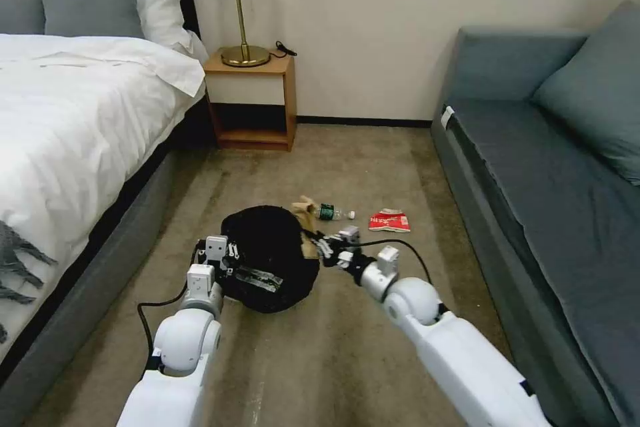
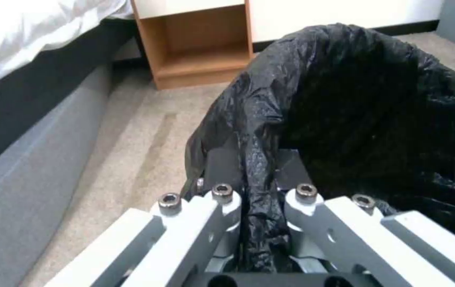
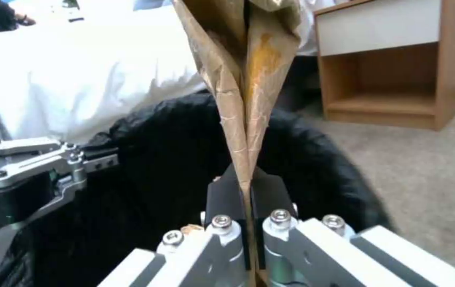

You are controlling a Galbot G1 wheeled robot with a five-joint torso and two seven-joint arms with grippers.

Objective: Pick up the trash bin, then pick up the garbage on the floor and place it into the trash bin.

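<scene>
Right hand, paper bag above trash bin

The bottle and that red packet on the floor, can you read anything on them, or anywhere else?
No text can be read.
Bottle: green label, print too small to read.
Red-white packet: white marks, too blurred to read.
Brown paper bag in the right gripper: no print visible.
Black bin bag in the left gripper: plain.

Both white arms reach forward and low, converging. Left gripper jaws clamped on the black-bagged round trash bin's rim. Right gripper jaws pinched shut on a crumpled brown paper bag.
</scene>
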